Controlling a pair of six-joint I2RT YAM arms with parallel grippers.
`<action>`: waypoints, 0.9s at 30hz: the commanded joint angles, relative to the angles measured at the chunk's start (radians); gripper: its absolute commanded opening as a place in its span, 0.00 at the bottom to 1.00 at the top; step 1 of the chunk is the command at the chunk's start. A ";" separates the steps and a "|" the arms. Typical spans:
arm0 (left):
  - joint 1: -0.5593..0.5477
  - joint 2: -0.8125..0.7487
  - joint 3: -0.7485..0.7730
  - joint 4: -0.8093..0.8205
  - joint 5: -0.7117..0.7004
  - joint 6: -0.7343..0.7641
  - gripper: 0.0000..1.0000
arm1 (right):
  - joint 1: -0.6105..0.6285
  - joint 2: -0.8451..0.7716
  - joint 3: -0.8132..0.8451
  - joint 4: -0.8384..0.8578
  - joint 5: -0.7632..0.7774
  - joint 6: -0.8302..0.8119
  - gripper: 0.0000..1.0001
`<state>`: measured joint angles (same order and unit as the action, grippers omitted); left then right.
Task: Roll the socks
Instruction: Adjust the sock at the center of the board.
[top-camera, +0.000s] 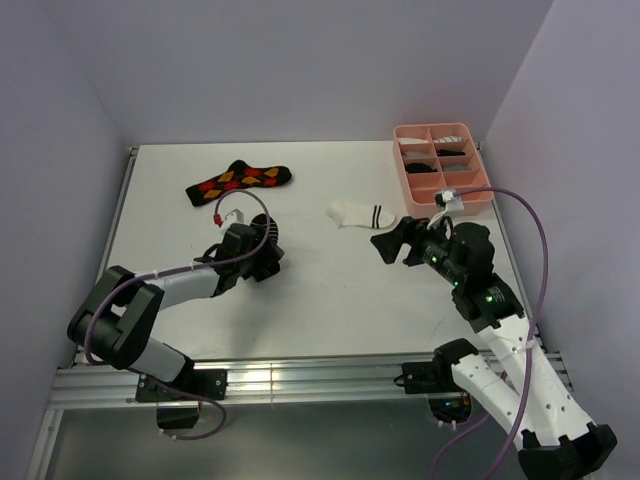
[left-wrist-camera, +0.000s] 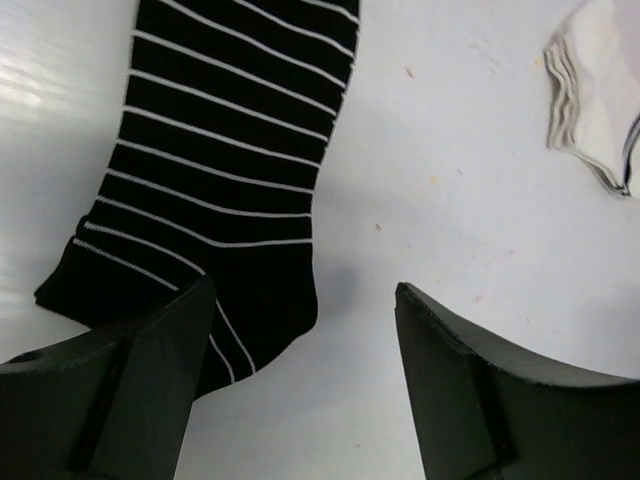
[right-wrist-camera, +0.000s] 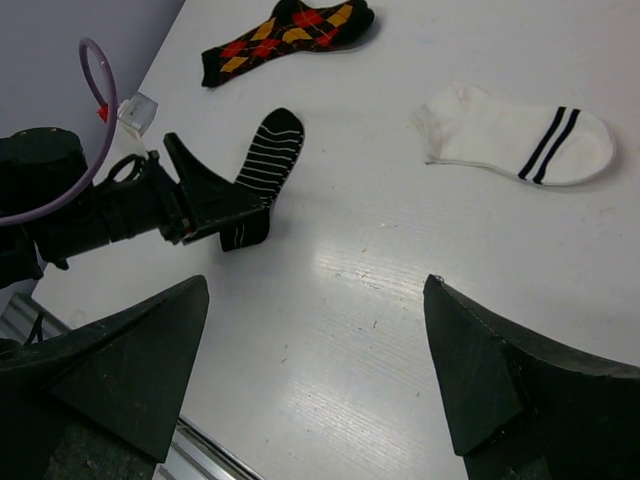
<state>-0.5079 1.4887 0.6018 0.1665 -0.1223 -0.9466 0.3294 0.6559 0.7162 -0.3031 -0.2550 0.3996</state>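
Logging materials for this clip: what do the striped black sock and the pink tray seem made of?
Striped black sock: soft knit fabric, matte; it lies limp and flat. Pink tray: probably rigid plastic, smooth; thin straight divider walls, uniform colour.

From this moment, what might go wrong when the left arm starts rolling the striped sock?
1. The left gripper is open, one finger over the end of the striped sock, the other over bare table; closing may catch only a corner and give a crooked roll.
2. The right gripper is open and apart from that sock, so nothing pins it; it may slide instead of rolling.
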 joint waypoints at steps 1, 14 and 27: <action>-0.055 0.024 0.004 0.010 0.013 -0.098 0.79 | 0.007 0.027 -0.003 0.048 -0.001 -0.013 0.95; -0.136 -0.237 0.203 -0.280 -0.220 0.080 0.84 | 0.103 0.232 0.072 0.156 0.017 -0.058 0.96; -0.093 0.111 0.357 -0.191 -0.103 0.339 0.83 | 0.177 0.245 0.069 0.147 0.091 -0.054 0.95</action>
<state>-0.6136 1.5299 0.9112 -0.0471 -0.2619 -0.6693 0.4896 0.9363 0.7536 -0.1806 -0.2031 0.3607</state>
